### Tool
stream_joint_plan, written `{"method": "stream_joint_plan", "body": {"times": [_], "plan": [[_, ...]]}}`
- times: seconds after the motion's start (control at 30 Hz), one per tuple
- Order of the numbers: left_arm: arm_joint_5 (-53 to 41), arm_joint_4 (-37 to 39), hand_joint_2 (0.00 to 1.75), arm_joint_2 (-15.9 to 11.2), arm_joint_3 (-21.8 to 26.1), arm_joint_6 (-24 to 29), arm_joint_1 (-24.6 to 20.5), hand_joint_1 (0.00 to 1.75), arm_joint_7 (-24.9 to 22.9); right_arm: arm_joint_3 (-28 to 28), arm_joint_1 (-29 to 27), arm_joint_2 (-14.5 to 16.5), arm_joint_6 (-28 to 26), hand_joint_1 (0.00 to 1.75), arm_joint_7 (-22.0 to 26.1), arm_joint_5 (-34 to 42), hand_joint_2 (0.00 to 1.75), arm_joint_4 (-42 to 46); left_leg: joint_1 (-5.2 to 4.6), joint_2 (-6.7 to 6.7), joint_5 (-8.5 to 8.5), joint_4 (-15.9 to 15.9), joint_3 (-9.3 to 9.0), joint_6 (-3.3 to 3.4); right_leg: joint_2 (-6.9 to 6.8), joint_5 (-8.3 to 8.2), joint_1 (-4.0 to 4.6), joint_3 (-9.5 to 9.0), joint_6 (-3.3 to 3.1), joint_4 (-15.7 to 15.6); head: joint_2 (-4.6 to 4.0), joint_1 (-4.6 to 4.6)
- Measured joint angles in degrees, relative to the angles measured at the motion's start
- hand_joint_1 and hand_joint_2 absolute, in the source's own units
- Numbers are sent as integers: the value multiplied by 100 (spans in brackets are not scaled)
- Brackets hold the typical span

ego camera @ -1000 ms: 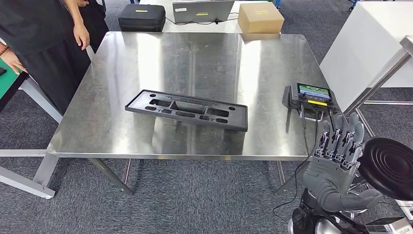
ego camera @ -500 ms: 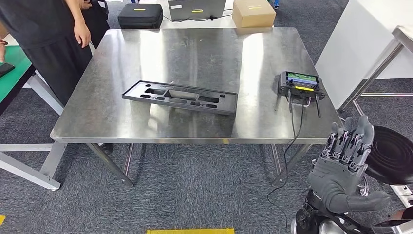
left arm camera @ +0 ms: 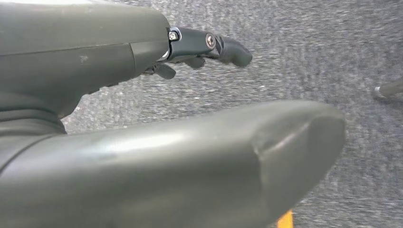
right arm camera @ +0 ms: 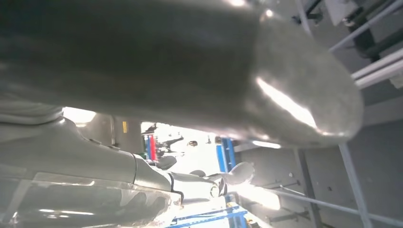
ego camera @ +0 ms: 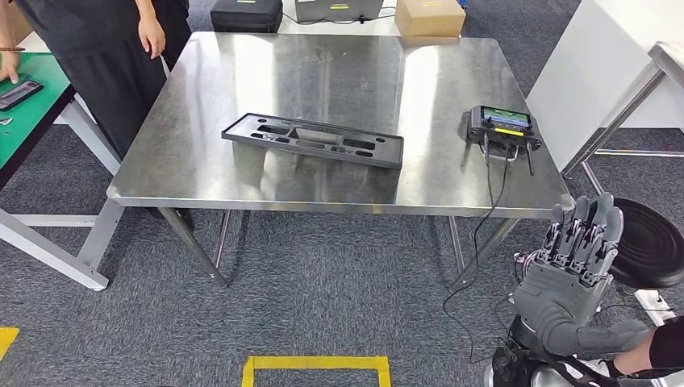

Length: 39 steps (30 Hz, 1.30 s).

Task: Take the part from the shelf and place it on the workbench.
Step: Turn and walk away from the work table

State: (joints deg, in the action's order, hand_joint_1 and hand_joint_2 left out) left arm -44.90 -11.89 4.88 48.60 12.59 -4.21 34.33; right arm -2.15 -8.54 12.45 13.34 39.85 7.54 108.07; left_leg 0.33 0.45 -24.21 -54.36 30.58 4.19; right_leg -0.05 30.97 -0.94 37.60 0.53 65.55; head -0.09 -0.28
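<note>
Lying flat on the workbench (ego camera: 202, 173), toward its middle, the part (ego camera: 313, 139) looks already delivered. The right hand (ego camera: 574, 266) hangs off the workbench's near right corner, fingers straight and apart, holding nothing; the left hand (left arm camera: 142, 137) is likewise empty (thumb away from the fingers). One risk: the right arm could snag the controller's (ego camera: 505, 127) dangling cable. Grey carpet lies underneath, and a person (ego camera: 105, 48) stands at the far left corner.

A workshop or lab: steel workbench (ego camera: 242, 189), grey carpet floor (ego camera: 323, 298), yellow floor tape (ego camera: 314, 364), equipment case (ego camera: 246, 14).
</note>
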Motion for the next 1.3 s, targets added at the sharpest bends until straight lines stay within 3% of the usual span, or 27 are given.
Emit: {"method": "stream_joint_plan", "body": {"times": [0.03,0.07,0.1,0.13,0.2,0.27,0.3,0.37,0.4,0.47,0.53,0.57,0.6,0.63,0.7,0.77,0.8,0.87,0.9,0.97,1.03,1.07,1.1,1.13,1.2,1.23,1.3], "plan": [[1,0,0,2,2,0,2,0,1,-4,-1,-1,0,0,-1,1,0,-4,-4,3,68,-3,95,-6,0,148,-17,78,20,353,0,5],[1,0,0,5,4,0,3,0,1,-7,-1,-2,0,0,-1,0,0,-8,-5,5,135,-8,189,-19,-1,180,-31,91,72,587,0,8],[1,0,0,10,4,0,3,0,2,-9,0,-3,-1,0,-1,-1,0,-12,-3,7,201,-17,282,-38,-1,93,-44,6,148,626,0,11],[1,0,0,17,5,0,3,0,4,-10,2,-3,-3,0,-1,-1,0,-15,1,8,261,-33,374,-62,-2,-49,-60,-177,224,469,0,12],[1,0,0,26,5,0,2,0,11,-12,9,-3,-8,0,-1,-3,0,-16,-4,4,358,-120,551,-128,-4,-180,-82,-798,296,-323,0,16],[1,0,0,28,7,1,3,0,19,-15,15,0,-11,0,1,-5,0,-16,-23,2,429,-215,658,-198,5,-65,-54,-1193,222,-984,0,9],[1,0,0,28,9,3,7,0,24,-18,15,4,-14,0,1,-8,0,-16,-28,1,462,-232,684,-222,7,-8,-30,-1236,167,-1099,0,0],[3,0,0,24,23,7,20,0,31,-25,9,11,-27,0,2,-18,0,-19,11,-4,484,-267,719,-277,-2,-59,-55,-1165,51,-1090,0,-14],[5,1,0,22,35,8,31,0,34,-28,7,16,-35,0,2,-24,0,-21,39,-7,354,-356,758,-305,-11,-104,-68,-1132,-16,-1083,0,-20],[19,4,0,24,57,8,45,0,44,-32,8,24,-46,0,2,-32,0,-26,78,-13,-197,-850,898,-365,-28,-211,-72,-1046,-135,-1080,0,-28],[36,7,0,27,67,7,48,0,59,-32,8,27,-50,0,2,-36,0,-33,87,-13,-701,-1577,1045,-405,-34,-315,-47,-949,-174,-1067,0,-32],[42,7,0,26,71,6,47,0,63,-32,7,27,-57,0,2,-41,0,-40,88,-13,-768,-1815,1049,-412,-33,-364,-37,-893,-166,-1053,0,-32],[44,7,0,26,75,4,47,0,68,-32,7,26,-74,0,1,-48,0,-48,89,-13,-722,-1867,964,-407,-31,-404,-30,-834,-153,-1033,0,-32],[44,7,0,26,79,2,47,0,72,-32,7,26,-100,0,1,-58,0,-56,88,-13,-597,-1692,765,-389,-28,-434,-25,-773,-136,-1008,0,-33],[44,5,0,21,86,-3,40,0,80,-29,10,25,-168,0,1,-87,0,-68,80,-34,-421,-918,189,-316,-25,-470,-13,-690,-94,-959,0,-31],[43,4,0,13,96,-6,32,0,86,-13,20,22,-225,0,0,-113,0,-78,42,-61,-400,-398,-139,-245,-30,-524,-10,-650,-30,-943,0,-26],[43,4,0,9,101,-7,30,0,87,0,23,21,-246,0,0,-120,0,-84,16,-66,-410,-336,-159,-217,-33,-558,-15,-636,13,-948,0,-28],[43,4,0,8,108,-7,28,0,88,18,28,18,-272,0,-1,-125,0,-95,-4,-48,-283,-247,-127,-142,-33,-619,-9,-609,102,-969,0,-36],[43,4,0,13,110,-8,22,0,88,22,29,12,-298,0,0,-129,0,-99,2,-32,-196,-172,-102,-94,-29,-576,1,-552,116,-936,0,-33],[39,4,0,24,113,-11,2,0,87,33,32,-9,-390,0,0,-156,0,-117,25,-1,-9,-48,7,-14,-17,-239,10,-337,63,-566,0,-15],[19,4,0,30,115,-16,-8,0,85,47,24,-44,-548,0,-1,-213,0,-162,6,3,126,-39,180,15,-9,209,-12,-67,26,170,0,-1],[2,4,0,33,116,-20,-7,0,83,51,18,-67,-653,0,-1,-251,0,-204,1,4,188,-41,264,6,-8,312,-23,4,58,494,0,3],[-19,4,0,38,116,-21,-7,0,78,53,12,-93,-774,0,-1,-295,0,-264,-2,6,253,-44,350,-9,-8,291,-33,-10,121,660,0,3],[-38,4,0,43,117,-23,-7,0,72,56,8,-120,-891,0,-1,-337,0,-335,-2,6,319,-50,436,-29,-9,171,-42,-126,197,619,0,4],[-62,4,0,55,117,-24,-9,0,65,64,19,-169,-1141,0,-2,-453,0,-521,-1,4,440,-86,597,-88,-12,-83,-64,-655,291,-48,0,6],[-67,4,0,58,117,-23,-10,0,64,74,34,-185,-1268,0,-5,-525,0,-631,-12,0,486,-122,669,-121,-10,-91,-56,-977,275,-527,0,9],[-73,4,0,61,120,-17,-11,0,63,92,75,-211,-1542,0,-30,-715,0,-916,-29,0,586,-171,746,-194,4,0,-22,-1310,175,-1115,0,-16]]}}
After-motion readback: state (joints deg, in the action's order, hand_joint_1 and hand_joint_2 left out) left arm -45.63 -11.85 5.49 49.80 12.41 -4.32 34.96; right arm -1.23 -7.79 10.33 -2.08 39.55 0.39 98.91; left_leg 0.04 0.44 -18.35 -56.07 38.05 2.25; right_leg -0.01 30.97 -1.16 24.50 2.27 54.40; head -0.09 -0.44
